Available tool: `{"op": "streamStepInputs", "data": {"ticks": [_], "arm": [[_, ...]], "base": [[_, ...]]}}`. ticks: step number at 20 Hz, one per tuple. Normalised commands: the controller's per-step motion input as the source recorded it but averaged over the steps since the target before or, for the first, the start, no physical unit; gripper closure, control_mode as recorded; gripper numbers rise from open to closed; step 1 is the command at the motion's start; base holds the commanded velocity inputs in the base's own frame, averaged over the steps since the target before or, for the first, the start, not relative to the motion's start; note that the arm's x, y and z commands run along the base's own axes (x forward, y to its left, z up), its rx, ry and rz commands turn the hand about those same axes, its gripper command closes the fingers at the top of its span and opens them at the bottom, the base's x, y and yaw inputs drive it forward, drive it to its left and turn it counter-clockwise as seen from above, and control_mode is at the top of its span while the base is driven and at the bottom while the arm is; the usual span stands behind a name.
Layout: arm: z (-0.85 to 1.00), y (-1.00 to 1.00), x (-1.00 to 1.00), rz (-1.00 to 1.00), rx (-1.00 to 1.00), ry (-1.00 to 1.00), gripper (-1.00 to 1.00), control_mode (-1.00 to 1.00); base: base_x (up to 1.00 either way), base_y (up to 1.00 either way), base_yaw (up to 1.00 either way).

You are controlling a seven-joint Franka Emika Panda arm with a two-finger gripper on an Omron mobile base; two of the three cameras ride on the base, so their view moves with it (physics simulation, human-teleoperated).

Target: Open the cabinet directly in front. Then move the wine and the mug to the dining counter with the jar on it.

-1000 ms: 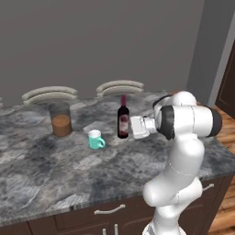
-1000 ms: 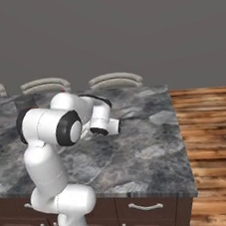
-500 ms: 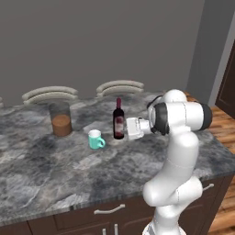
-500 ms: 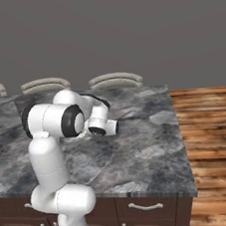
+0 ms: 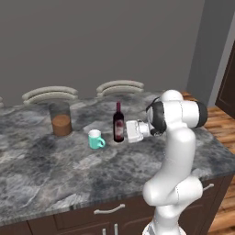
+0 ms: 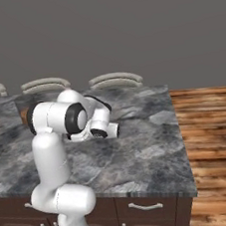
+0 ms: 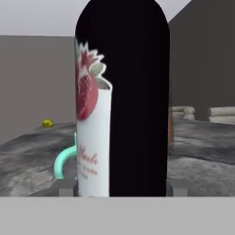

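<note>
Had the claw (image 7: pixel 121 189) closed on the wine (image 7: pixel 133 92), low on the body, one grey fingertip snug against each side at the bottom of the hand view. Kept the bottle upright, label toward the left of that frame. Caught a teal loop of the mug (image 5: pixel 96 138) peeking out at lower left behind it.

From the left base view: found the wine at centre frame, just left of the white hand, base down at the level of the stone. Could not tell whether it rested there or hung a hair above. Spotted the mug just beside it on the left, apart, handle toward the bottle. Placed the jar (image 5: pixel 60 120) further up and left, well apart, all on the dining counter (image 5: pixel 55 170).

Judged this the tail of the wine's delivery, mug seemingly already across. Called next for settling the bottle flat, spreading the fingers, then backing the hand straight off toward the right. Needed care against dragging the bottle or tipping it onto the mug.
</note>
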Motion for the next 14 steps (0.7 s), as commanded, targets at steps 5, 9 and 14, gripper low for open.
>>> {"op": "streamStepInputs", "data": {"ticks": [5, 9, 14], "arm": [[-0.34, 0.01, 0.0, 0.0, 0.0, 0.0, 1.0, -1.0], [-0.27, 0.01, 0.0, 0.0, 0.0, 0.0, 1.0, -1.0], [-0.03, 0.03, 0.11, -0.01, 0.0, 0.0, 1.0, -1.0]], "base": [[0.0, 0.0, 0.0], [0.0, 0.0, 0.0], [0.0, 0.0, 0.0]]}}
